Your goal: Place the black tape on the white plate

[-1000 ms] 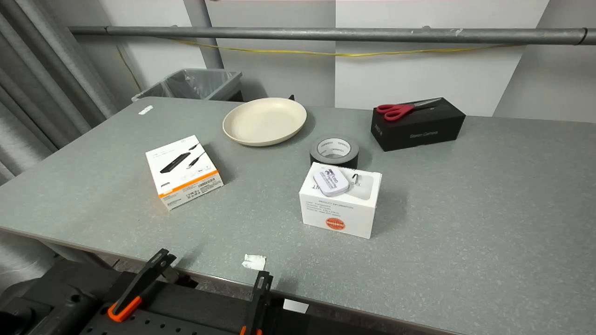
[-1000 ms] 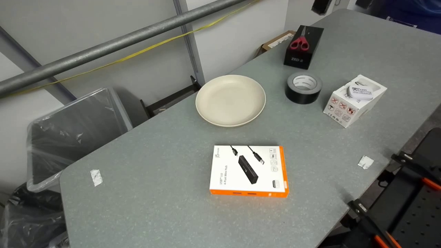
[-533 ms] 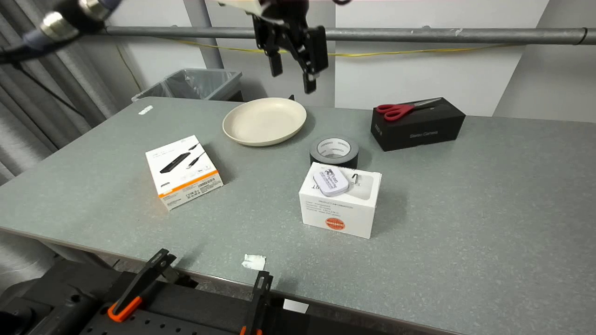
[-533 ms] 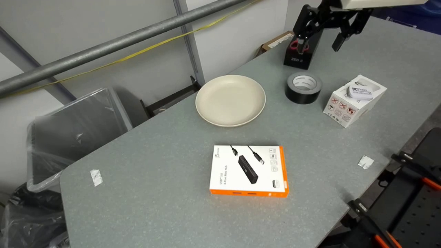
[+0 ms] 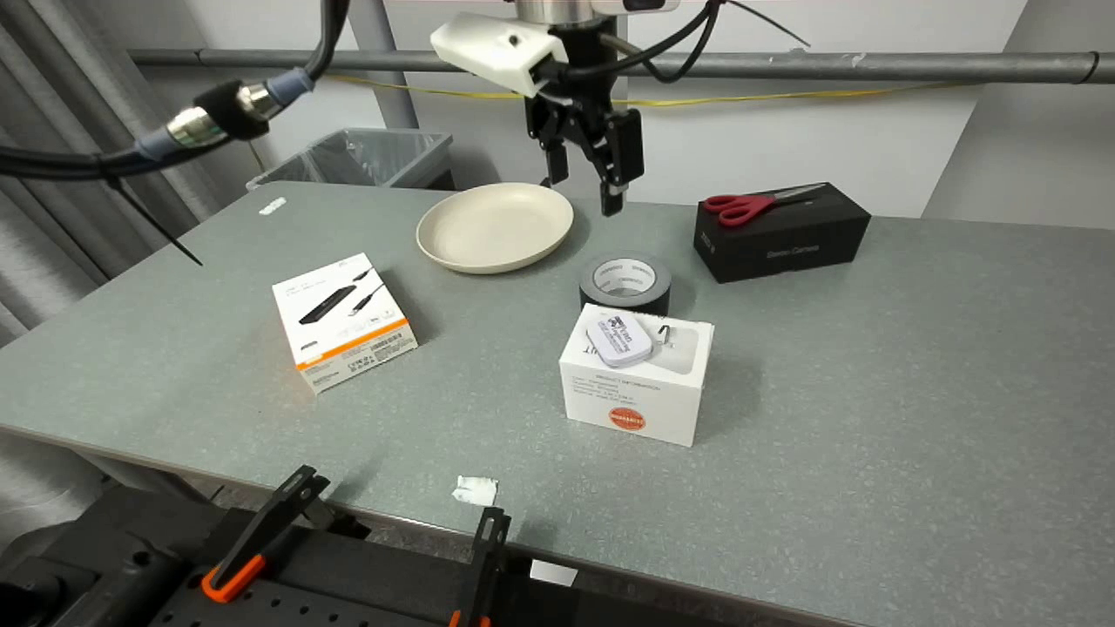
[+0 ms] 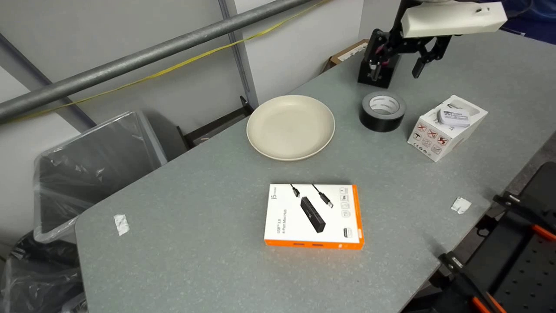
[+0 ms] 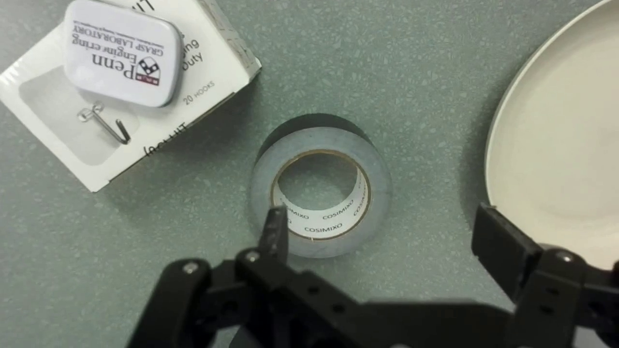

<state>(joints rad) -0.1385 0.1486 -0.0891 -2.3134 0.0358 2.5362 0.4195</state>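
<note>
Presently, the work was, in my judgement, only at its approach. My gripper point(image 6: 396, 75) hung above the counter point(image 6: 195, 243), spread wide, and it held nothing. Lower than the gripper, and not touching it, the black tape point(image 6: 382, 122) lay flat; in the wrist view it sat nearer to one side of the gripper. The white plate point(image 6: 290, 127) was also lower, toward the opposite side, without the tape on it. So no placing was done; centring, descending, grasping, carrying and releasing all remained, I believed.
</note>
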